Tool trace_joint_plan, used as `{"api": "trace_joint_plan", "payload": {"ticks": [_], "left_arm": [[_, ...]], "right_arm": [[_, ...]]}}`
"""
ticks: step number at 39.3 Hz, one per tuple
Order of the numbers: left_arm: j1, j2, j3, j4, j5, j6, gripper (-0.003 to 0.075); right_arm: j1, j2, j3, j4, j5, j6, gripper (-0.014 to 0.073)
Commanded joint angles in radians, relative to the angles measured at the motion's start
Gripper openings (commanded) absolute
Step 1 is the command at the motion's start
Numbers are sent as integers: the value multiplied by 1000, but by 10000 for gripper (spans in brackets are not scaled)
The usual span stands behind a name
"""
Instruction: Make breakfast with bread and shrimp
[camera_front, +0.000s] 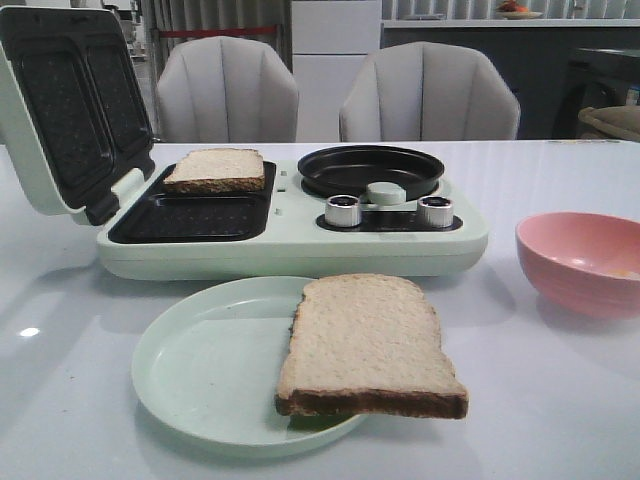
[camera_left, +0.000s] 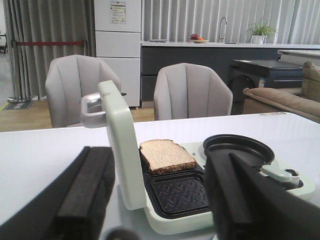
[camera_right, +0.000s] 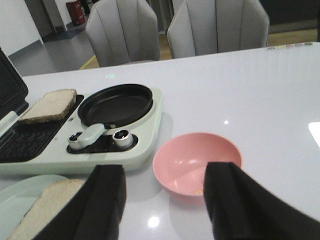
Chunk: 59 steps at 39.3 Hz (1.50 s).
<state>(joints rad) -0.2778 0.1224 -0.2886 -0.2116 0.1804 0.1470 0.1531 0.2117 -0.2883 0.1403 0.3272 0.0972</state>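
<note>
One slice of bread (camera_front: 214, 170) lies on the far grill plate of the pale green breakfast maker (camera_front: 290, 245); the left wrist view shows this bread (camera_left: 166, 156) too. Another bread slice (camera_front: 365, 345) rests on a pale green plate (camera_front: 200, 365), overhanging its near right rim. A small orange bit, seemingly shrimp (camera_right: 198, 191), lies low in the pink bowl (camera_right: 197, 162), half hidden by a finger. My left gripper (camera_left: 160, 200) is open, empty, in front of the near grill plate (camera_left: 180, 195). My right gripper (camera_right: 167, 200) is open and empty, near the bowl. Neither gripper shows in the front view.
The maker's lid (camera_front: 65, 105) stands open at the left. A black round pan (camera_front: 370, 170) with a pale green handle sits on the maker's right half, behind two silver knobs (camera_front: 343, 210). The pink bowl (camera_front: 585, 260) stands at the right. Two grey chairs (camera_front: 228, 90) are behind the table.
</note>
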Motion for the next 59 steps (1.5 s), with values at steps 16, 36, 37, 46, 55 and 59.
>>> {"api": "trace_joint_plan", "payload": {"ticks": [16, 36, 37, 46, 55, 59], "left_arm": [[-4, 12, -26, -10, -94, -8, 457], [-4, 12, -26, -10, -94, -8, 457], [-4, 12, -26, -10, -94, -8, 457], [-4, 12, -26, -10, -94, -8, 457], [-4, 12, -26, -10, -94, -8, 457], [-4, 12, -26, -10, -94, -8, 457]], "right_arm": [[116, 601, -248, 164, 89, -9, 454], [133, 1096, -424, 497, 102, -241, 456], [133, 1108, -430, 531, 102, -262, 456], [125, 1251, -479, 849, 150, -544, 456], [125, 1379, -514, 1098, 195, -781, 456], [125, 1428, -523, 1139, 191, -836, 456]]}}
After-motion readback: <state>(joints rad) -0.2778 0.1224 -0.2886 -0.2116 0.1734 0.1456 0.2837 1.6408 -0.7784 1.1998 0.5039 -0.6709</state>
